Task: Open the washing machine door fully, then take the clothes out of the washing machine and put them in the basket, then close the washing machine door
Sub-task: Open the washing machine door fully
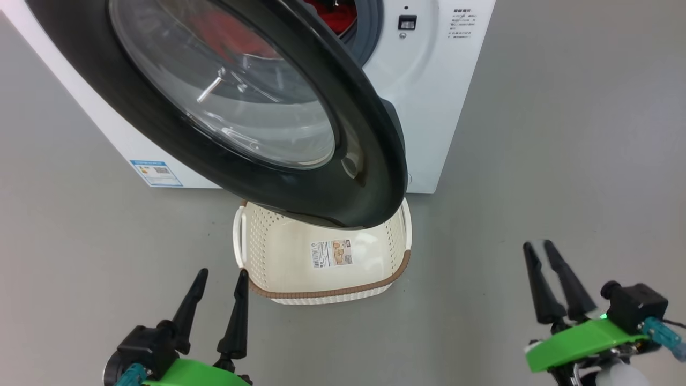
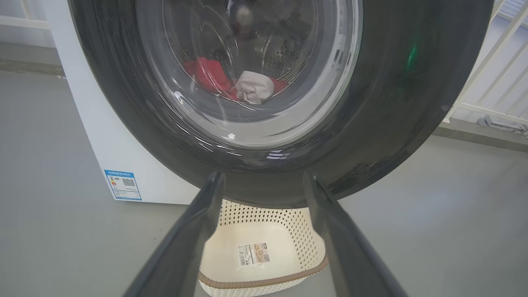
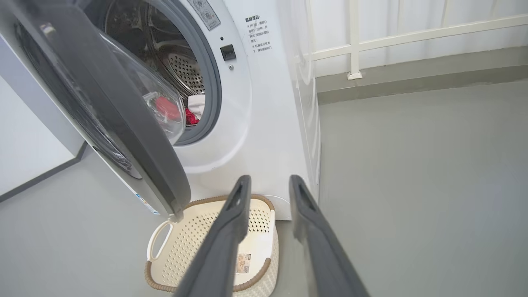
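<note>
Washing machine door [image 1: 161, 123] part open, hanging over basket [image 1: 321, 292] on the floor at the foot of the washing machine [image 1: 429, 107]. Clothes [image 2: 210, 74] in its drum. Blue QR label [image 1: 155, 172] low on machine; basket sticker [image 1: 332, 253] print illegible. Left end effector [image 1: 223, 272] fingers wide apart; right end effector [image 1: 537, 244] apart, narrower gap. Both empty.

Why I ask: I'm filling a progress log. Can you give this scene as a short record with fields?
door: washing machine door partly open, hanging over the basket
clothes: red and white, inside the washing machine
basket: on the floor before the machine, no clothes visible in it
left pincer: open, empty
right pincer: open, empty
</note>
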Controlling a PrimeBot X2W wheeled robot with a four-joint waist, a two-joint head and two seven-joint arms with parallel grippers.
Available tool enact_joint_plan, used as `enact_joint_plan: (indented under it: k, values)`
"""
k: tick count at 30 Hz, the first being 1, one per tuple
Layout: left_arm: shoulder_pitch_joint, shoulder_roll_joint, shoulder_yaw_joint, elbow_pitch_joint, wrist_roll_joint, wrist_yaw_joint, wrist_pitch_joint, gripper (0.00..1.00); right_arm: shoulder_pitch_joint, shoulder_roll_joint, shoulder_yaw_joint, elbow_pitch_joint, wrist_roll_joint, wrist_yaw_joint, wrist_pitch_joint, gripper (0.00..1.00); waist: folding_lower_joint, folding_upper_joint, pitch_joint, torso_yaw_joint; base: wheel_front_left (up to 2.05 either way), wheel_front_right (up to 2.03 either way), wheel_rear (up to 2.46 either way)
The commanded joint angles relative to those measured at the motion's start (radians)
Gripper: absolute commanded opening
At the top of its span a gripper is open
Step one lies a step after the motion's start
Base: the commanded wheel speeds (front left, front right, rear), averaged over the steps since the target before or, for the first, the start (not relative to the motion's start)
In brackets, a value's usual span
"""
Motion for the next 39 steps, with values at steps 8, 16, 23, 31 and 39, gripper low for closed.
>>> enact_joint_plan:
  k: [8, 16, 23, 31, 39]
  values:
    - [-0.008, 0.011, 0.013, -0.024, -0.003, 0.000, -0.012, 1.00, -0.145, -0.029, 0.131, -0.072, 0.382, 0.005, -0.009, 0.00, 0.0000, -0.0001, 0.005, 0.023, 0.00, 0.00, 0.00]
    - [-0.015, 0.011, -0.007, -0.025, -0.015, 0.004, -0.012, 1.00, -0.300, -0.112, 0.280, -0.118, 0.757, 0.005, -0.009, 0.00, 0.0000, -0.0001, 0.019, 0.052, 0.00, 0.00, 0.00]
    - [-0.034, 0.011, -0.028, -0.028, -0.028, 0.007, -0.012, 1.00, -0.420, -0.184, 0.365, -0.152, 1.071, 0.005, 0.019, 0.00, 0.0000, -0.0001, 0.051, 0.083, 0.00, 0.00, 0.00]
    - [-0.054, 0.011, -0.059, -0.031, -0.046, 0.014, -0.012, 1.00, -0.496, -0.217, 0.351, -0.112, 1.283, 0.005, 0.253, 0.00, 0.0000, -0.0001, 0.082, 0.117, 0.00, 0.00, 0.00]
    - [-0.063, 0.011, -0.090, -0.034, -0.066, 0.022, -0.012, 1.00, -0.522, -0.211, 0.294, -0.058, 1.344, 0.005, 0.466, 0.00, 0.0000, -0.0001, 0.097, 0.146, 0.00, 0.00, 0.00]
